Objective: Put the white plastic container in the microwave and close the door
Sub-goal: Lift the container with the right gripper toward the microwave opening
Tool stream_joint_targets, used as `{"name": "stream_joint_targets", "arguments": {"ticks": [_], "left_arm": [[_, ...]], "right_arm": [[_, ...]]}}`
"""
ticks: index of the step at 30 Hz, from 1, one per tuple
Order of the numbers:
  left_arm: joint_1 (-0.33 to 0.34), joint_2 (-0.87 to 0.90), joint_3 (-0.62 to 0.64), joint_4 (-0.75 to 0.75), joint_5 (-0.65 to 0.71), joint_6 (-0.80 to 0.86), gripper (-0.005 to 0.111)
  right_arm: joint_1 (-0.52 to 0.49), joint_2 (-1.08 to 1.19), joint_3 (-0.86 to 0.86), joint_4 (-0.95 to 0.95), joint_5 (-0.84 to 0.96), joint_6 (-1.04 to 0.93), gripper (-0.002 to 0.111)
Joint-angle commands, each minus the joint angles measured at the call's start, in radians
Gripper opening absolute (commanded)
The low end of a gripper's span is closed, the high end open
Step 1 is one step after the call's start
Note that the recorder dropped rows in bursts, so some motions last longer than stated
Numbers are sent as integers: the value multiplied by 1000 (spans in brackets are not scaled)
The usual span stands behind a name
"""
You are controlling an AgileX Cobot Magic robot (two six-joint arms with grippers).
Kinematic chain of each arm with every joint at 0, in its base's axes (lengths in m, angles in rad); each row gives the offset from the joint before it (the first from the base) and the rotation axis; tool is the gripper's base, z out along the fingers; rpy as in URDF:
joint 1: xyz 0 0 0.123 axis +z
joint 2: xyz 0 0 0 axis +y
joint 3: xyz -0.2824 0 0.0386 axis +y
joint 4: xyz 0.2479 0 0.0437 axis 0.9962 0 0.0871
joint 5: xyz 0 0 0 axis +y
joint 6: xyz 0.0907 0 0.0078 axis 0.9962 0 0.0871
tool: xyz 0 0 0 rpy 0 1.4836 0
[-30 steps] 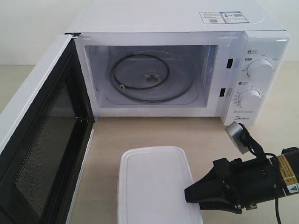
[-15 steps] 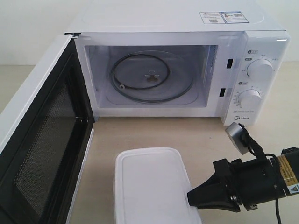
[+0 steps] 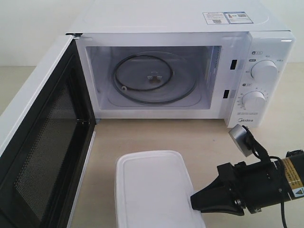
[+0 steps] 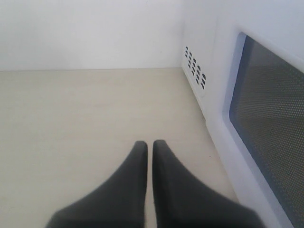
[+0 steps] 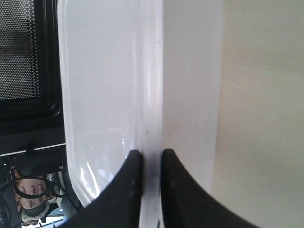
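A pale bench [image 3: 142,137] is seen, and the microwave [image 3: 166,19] is placed on its far part. The door [image 3: 42,156] is swung fully open to the left, so that its black mesh inner face is turned to the camera. Inside the cavity, the glass turntable [image 3: 154,78] is laid flat on the floor, with a ring visible under it.

The white plastic container [image 3: 152,190] is placed on the bench in front of the microwave, outside the cavity, just beside the lower edge of the open door. It is covered by its rimmed lid, so what is inside cannot be told.

The right gripper [image 3: 194,199] is brought to the right side of the container. In the right wrist view, the rim of the container is pinched between its two black fingers [image 5: 133,166]. The left gripper [image 4: 149,145] is held above the bare bench beside the outer face of the door; its fingers are pressed almost together and nothing is held between them.

Two round knobs [image 3: 264,70] are set on the right panel of the microwave, one above the other. Stickers [image 3: 227,17] are placed on its top.
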Motion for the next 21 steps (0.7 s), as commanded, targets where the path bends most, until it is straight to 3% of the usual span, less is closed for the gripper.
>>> {"name": "stream_joint_targets", "arguments": {"ticks": [1,21], "left_arm": [[3,-3,3,-8,0,4,4],[3,-3,3,-8,0,4,4]], "right_arm": [[1,-2,-3,15,-23,-38,0],[1,-2,-7,269,-115,-99,0]]}}
